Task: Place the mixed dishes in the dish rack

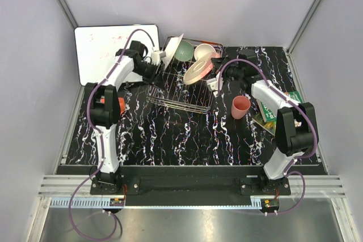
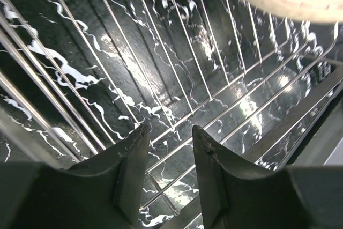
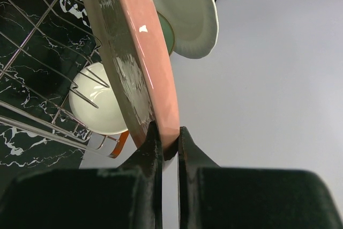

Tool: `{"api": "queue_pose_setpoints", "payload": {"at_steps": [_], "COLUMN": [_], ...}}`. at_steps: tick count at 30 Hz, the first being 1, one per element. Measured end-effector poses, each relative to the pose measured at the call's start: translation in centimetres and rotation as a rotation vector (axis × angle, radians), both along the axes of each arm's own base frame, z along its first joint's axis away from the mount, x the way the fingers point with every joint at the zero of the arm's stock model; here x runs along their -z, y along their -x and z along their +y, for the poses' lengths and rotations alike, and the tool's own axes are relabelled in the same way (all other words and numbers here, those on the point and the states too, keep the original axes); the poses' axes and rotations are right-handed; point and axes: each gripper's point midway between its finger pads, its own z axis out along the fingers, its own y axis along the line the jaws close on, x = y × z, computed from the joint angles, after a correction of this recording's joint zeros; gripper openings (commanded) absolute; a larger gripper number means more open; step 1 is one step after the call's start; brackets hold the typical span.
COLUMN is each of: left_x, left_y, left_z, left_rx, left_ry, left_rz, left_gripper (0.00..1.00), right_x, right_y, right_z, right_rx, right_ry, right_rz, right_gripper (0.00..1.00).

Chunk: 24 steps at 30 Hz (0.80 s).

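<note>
Overhead camera looks down from behind; wrist cameras — close in — share the dish rack (image 1: 181, 97).

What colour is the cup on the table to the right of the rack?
The cup is salmon pink, shown best in the top external view.

- Left arm (image 1: 110, 90): white links, black joint housings.
- Right arm (image 1: 271, 97): the same white links and black joints, and a bulky black housing at the elbow.
- Purple cable (image 1: 138, 31): one runs along each arm in loose loops and trails out below each base.
- Left base (image 1: 105, 182) and right base (image 1: 273, 182): black.
- Left gripper (image 2: 170, 132): two dark, tapered fingers, matt, with pale scuffs on the edges.
- Right gripper (image 3: 168, 132): two dark, narrow fingers on a black body.
</note>
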Motion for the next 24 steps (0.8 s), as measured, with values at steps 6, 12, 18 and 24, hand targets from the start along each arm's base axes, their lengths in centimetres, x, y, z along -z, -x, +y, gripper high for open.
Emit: {"api": "queue_pose_setpoints", "payload": {"at_steps": [6, 12, 18, 24], "left_x": [0.8, 1.1, -0.8, -7.6], "left_y": [2.0, 4.2, 4.7, 3.5], "left_z": [0.7, 1.9, 2.6, 2.3], "left_rx": [0.076, 0.13, 0.097, 0.009], "left_ry": [-0.064, -0.117, -0.13, -0.086], "left_rz": [-0.025, -0.044, -0.05, -0.157], "left_gripper": [0.38, 0.44, 0.77, 0.82], "right_x": [0.0, 0.1, 0.2, 0.2], "right_y": [0.0, 0.1, 0.1, 0.0], "right_z": [0.0, 0.0, -0.2, -0.2], "right_rx": [-0.003, -0.009, -0.001, 0.0], "right_ry": [-0.002, -0.004, -0.004, -0.005], "right_rz": [0.002, 0.006, 0.012, 0.013], "right_gripper": [0.0, 0.0, 0.0, 0.0]}}
